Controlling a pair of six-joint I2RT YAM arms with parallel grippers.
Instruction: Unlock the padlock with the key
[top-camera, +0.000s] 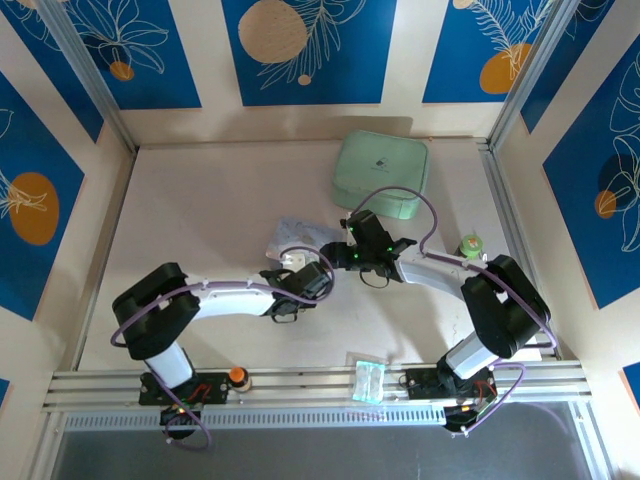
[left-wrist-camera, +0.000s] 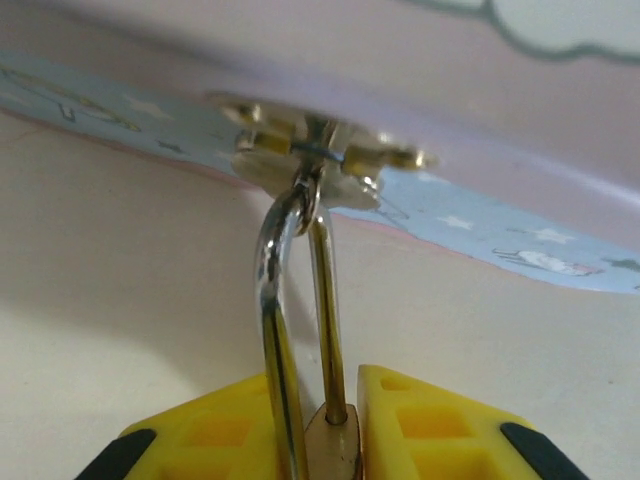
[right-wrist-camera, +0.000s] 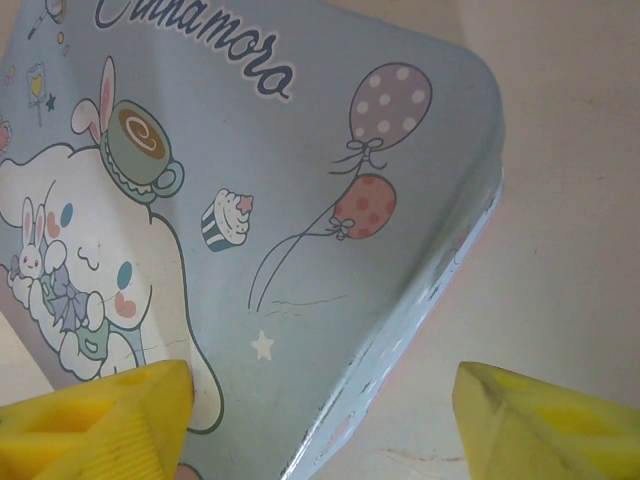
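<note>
Up top, the fixed camera sits high behind the arms, looking down and forward over the whole pale table (top-camera: 200, 200). The silver aluminium rail (top-camera: 300, 383) runs along the bottom of its frame, with blue leaf-patterned wall panels (top-camera: 310, 50) at the far side. It's wide and distant.

The left wrist camera is very low, nearly at table level. It faces out past its own yellow ribbed fingertips (left-wrist-camera: 430, 425) at the side of the pale blue cartoon-printed tin (left-wrist-camera: 480, 225). It's close enough (really close) that the tiny brass-gold padlock with its thin silver shackle (left-wrist-camera: 272, 320) stands tall mid-frame.

The right wrist camera is just above the tin's printed lid (right-wrist-camera: 300, 150), angled down, with yellow fingertips (right-wrist-camera: 100, 420) in the bottom corners.

All three views share that tin (top-camera: 292, 232).
</note>
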